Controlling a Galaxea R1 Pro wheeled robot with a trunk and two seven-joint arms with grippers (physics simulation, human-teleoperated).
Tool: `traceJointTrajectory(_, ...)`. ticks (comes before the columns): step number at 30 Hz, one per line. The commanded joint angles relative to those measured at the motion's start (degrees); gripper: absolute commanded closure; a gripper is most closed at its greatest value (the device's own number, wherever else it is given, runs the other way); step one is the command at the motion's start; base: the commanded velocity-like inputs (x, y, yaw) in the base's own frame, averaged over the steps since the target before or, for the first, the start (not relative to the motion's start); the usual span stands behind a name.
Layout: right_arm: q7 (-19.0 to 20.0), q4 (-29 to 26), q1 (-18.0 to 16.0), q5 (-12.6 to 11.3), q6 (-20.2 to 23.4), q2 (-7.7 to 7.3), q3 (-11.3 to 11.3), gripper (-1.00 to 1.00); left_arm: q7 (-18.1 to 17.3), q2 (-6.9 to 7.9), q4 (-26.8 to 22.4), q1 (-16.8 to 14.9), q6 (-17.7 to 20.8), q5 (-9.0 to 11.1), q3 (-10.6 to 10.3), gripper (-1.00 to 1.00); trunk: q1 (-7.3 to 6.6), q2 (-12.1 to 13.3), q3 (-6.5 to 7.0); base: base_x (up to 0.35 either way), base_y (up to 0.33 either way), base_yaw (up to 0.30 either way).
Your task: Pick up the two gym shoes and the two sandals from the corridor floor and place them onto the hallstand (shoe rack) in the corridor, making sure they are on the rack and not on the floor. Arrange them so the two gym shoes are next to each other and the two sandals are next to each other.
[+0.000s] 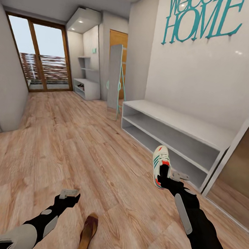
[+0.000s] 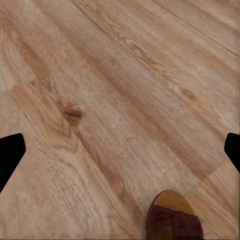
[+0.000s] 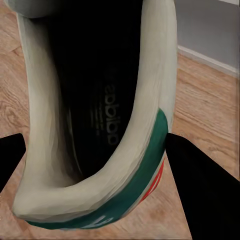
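So the right gripper (image 1: 165, 179) is clamping a white gym shoe (image 1: 160, 164) by the heel, holding it up off the wood-plank floor (image 1: 81, 143) right in front of a plain white two-bay bench (image 1: 176, 134). The left gripper (image 1: 69, 194) is hanging spread wide with nothing in it, just beside a brown sandal (image 1: 88, 232) that's lying on the floor. The hallstand (image 1: 87, 86) is sitting way down the corridor by the glass door (image 1: 43, 56).

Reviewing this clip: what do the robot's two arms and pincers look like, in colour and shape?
Both arms are matte black and jointed, with light grey oval panels along the forearms and pale grey shells on the segments nearest the camera. The left pincer and right pincer each end in light grey, flat, angular finger plates. In the wrist views the fingers read as plain black wedges. No cables or markings are visible.
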Motion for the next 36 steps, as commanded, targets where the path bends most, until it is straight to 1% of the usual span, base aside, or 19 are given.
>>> traceJointTrajectory(1, -0.53, -0.08, -0.03, -0.61, 0.21, -0.02, 0.06, 1.0, -0.43, 0.0, 0.06, -0.04, -0.13, -0.07, 0.47, -1.0, -0.03, -0.02, -0.05, -0.156, 0.0, 0.0)
traceJointTrajectory(18, -0.53, -0.16, -0.03, -0.61, 0.22, -0.03, 0.06, 1.0, -0.43, 0.0, 0.07, -0.03, -0.14, -0.07, 0.47, -1.0, -0.03, -0.02, -0.07, -0.017, -0.036, 0.0)
traceJointTrajectory(28, -0.53, -0.17, -0.03, -0.61, 0.28, -0.06, -0.1, 1.0, -0.43, 0.0, 0.07, -0.03, -0.14, -0.06, 0.47, -1.0, -0.03, -0.02, -0.88, 0.0, 0.0, 0.0)
traceJointTrajectory(36, -0.53, -0.17, -0.03, -0.61, 0.25, -0.06, -0.11, 1.0, -0.43, 0.0, 0.07, -0.03, -0.14, -0.06, 0.46, -1.0, 0.17, -0.13, -3.4, 0.0, 0.0, -0.019)
